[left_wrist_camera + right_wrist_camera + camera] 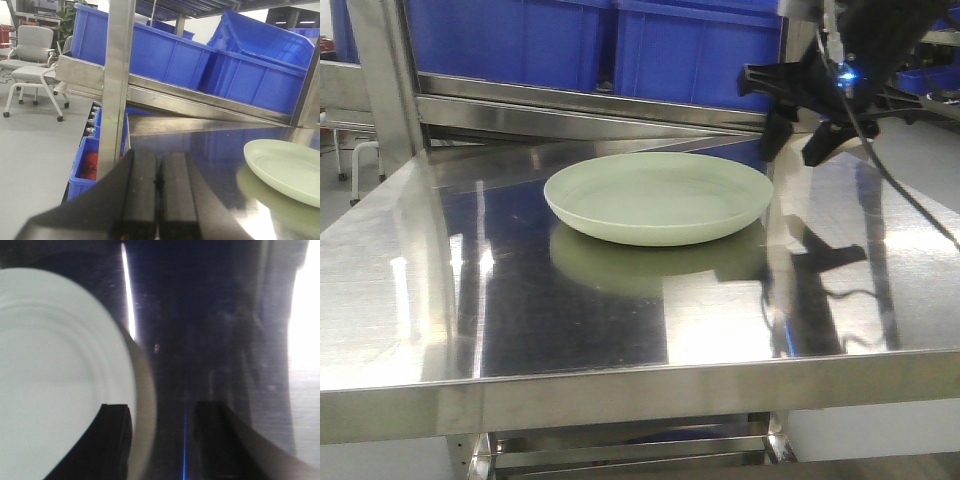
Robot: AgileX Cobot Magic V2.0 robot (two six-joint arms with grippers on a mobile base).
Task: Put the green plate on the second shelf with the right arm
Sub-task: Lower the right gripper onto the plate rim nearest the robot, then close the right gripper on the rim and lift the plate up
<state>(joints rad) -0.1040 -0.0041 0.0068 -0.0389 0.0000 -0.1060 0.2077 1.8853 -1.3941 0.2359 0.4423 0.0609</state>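
Observation:
The green plate (658, 195) lies flat on a shiny steel shelf surface (570, 310), right of centre. My right gripper (800, 140) hangs open just above the plate's right rim, with a small blue light on the black arm behind it. In the right wrist view the right gripper (162, 410) straddles that rim: one finger is over the green plate (55, 365) and the other over bare steel, with nothing gripped. My left gripper (159, 156) is shut with nothing in it, raised at the shelf's left side. From there the green plate (287, 167) shows at the right.
Large blue bins (690, 50) stand on a slanted steel rail behind the plate. A steel upright post (385, 80) rises at the back left. Left of the post (117, 75) are a lower blue bin (85, 165) with red contents and a grey chair (30, 55).

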